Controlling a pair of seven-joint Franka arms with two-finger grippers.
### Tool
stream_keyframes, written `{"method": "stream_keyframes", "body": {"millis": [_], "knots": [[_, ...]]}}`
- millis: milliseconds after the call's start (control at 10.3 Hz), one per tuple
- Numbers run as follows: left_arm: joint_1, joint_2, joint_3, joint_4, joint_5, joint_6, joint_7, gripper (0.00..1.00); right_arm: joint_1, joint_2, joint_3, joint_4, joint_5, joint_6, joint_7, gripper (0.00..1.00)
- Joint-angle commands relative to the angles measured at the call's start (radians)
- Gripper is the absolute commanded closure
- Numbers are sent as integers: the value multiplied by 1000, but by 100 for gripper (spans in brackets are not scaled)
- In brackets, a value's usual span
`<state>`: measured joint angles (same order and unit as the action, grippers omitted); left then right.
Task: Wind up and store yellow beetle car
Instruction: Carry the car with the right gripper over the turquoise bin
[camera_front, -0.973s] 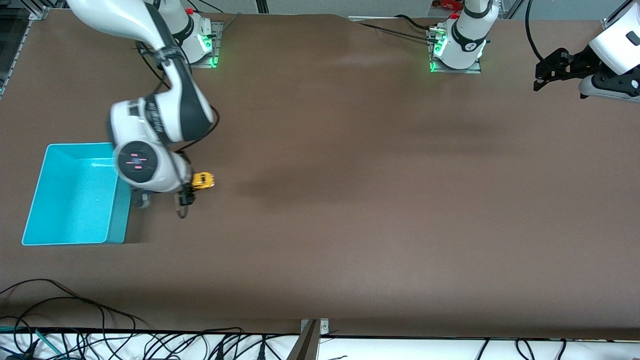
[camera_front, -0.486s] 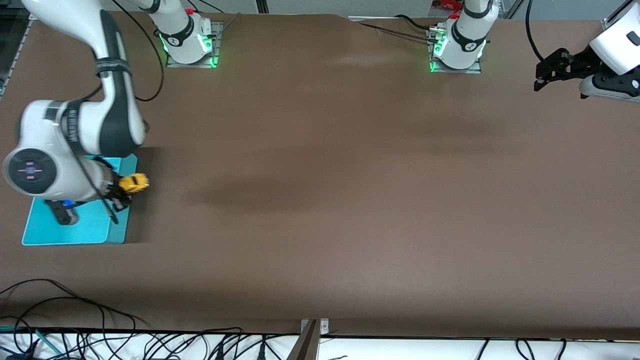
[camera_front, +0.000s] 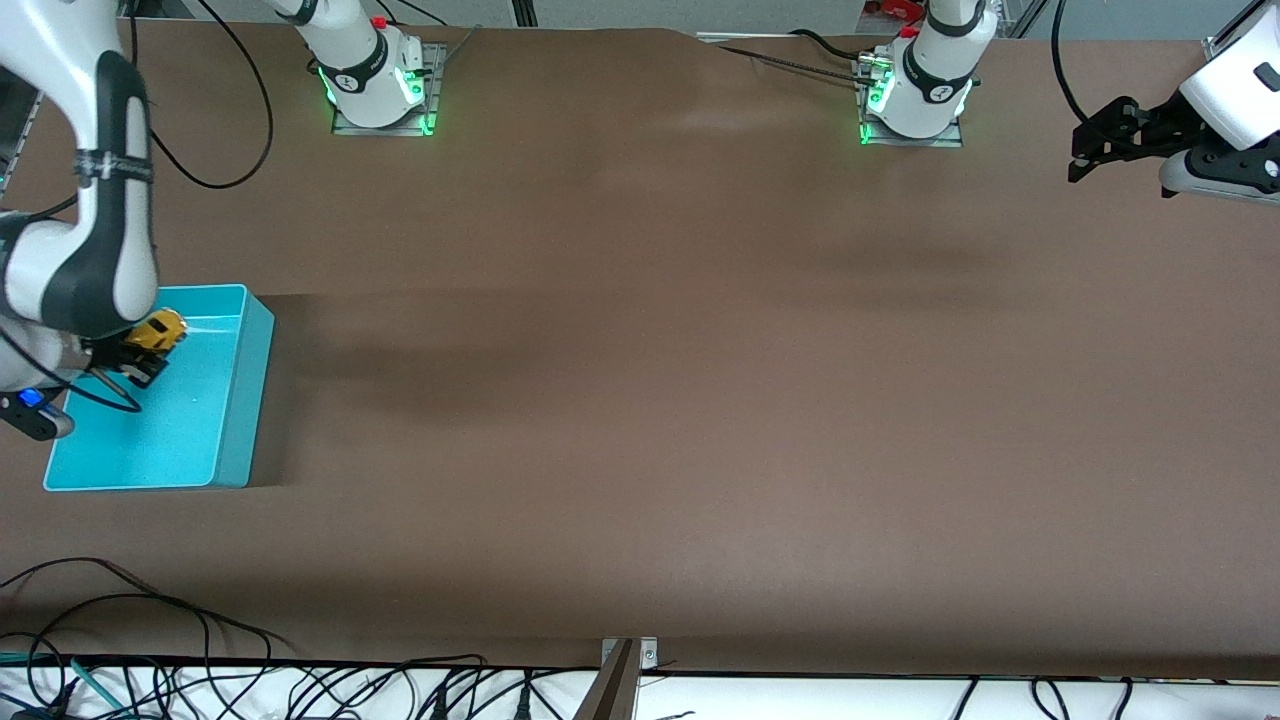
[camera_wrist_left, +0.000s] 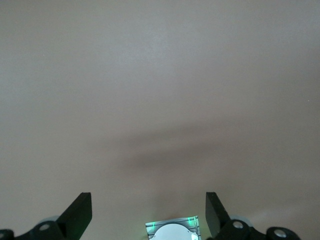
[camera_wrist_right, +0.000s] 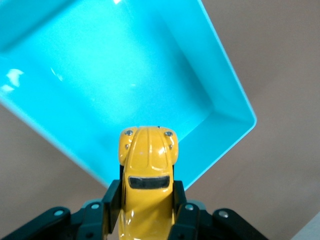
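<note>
The yellow beetle car (camera_front: 157, 331) (camera_wrist_right: 147, 165) is held in the air over the turquoise bin (camera_front: 225, 440) (camera_wrist_right: 220, 90), above the bin's part farthest from the front camera. My right gripper (camera_front: 140, 352) (camera_wrist_right: 146, 197) is shut on the car's sides, its black fingers (camera_wrist_right: 112, 197) pressed against the body. The car's nose sticks out past the fingertips, with its dark window facing up. My left gripper (camera_front: 1090, 150) (camera_wrist_left: 148, 212) waits, open and holding nothing, high over the table at the left arm's end.
The bin stands at the right arm's end of the brown table (camera_front: 640, 400) and nothing lies in it. Loose cables (camera_front: 150, 660) run along the table's front edge. Both arm bases (camera_front: 375, 75) (camera_front: 915, 90) stand at the table's back edge.
My right arm has swung toward the right arm's end of the table, carrying the yellow car from over bare table to over the bin. The left arm has not moved.
</note>
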<state>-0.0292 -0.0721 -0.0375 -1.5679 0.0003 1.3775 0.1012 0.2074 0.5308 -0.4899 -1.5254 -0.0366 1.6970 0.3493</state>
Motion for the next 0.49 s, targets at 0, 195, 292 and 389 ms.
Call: {"method": "stream_keyframes", "body": {"millis": [0,195,292,389], "knots": [[0,14,2,32,-13,-20,-2,0,-50,3,13,-62,11,67,-113,100],[0,14,2,32,-14,-18,-2,0,-77,47,13,-154,26,249,-200,100],[0,14,2,32,-14,-18,-2,0,-103,61,14,-183,27,321,-232,100],[0,14,2,32,-14,-18,-2,0,-111,83,17,-194,50,367,-236,99]]}}
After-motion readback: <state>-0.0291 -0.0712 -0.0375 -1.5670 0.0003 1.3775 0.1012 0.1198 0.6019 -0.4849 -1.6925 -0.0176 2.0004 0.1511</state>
